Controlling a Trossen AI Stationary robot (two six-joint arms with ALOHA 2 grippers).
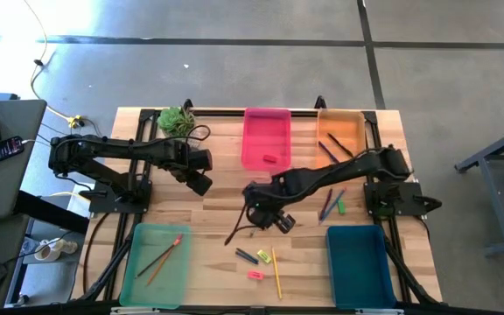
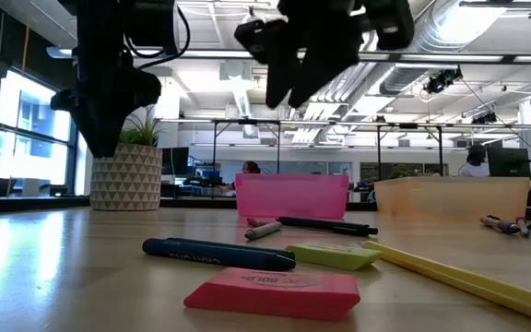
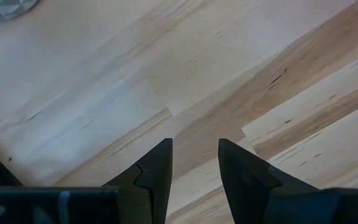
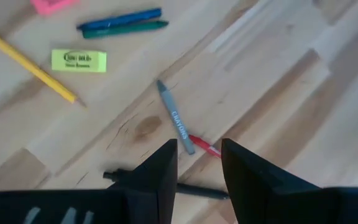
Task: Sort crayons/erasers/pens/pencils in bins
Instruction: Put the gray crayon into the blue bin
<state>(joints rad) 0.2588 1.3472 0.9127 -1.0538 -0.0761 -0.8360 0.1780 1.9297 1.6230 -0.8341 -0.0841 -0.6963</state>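
Right end effector point(image 4: 197, 163) open above grey crayon point(image 4: 176, 117)

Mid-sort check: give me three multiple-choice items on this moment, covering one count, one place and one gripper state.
1. How many things lie in the pink bin? A none, B one, C four.
2. Where are the two sorted pencils? A pink bin, B light green bin, C in a gripper.
3. The right gripper is: A shut on a pencil, B open and empty, C out of view.

Answers:
1. B, because a single red eraser lies there.
2. B, because both pencils lie inside it.
3. B, because its fingers stand apart above the grey crayon.
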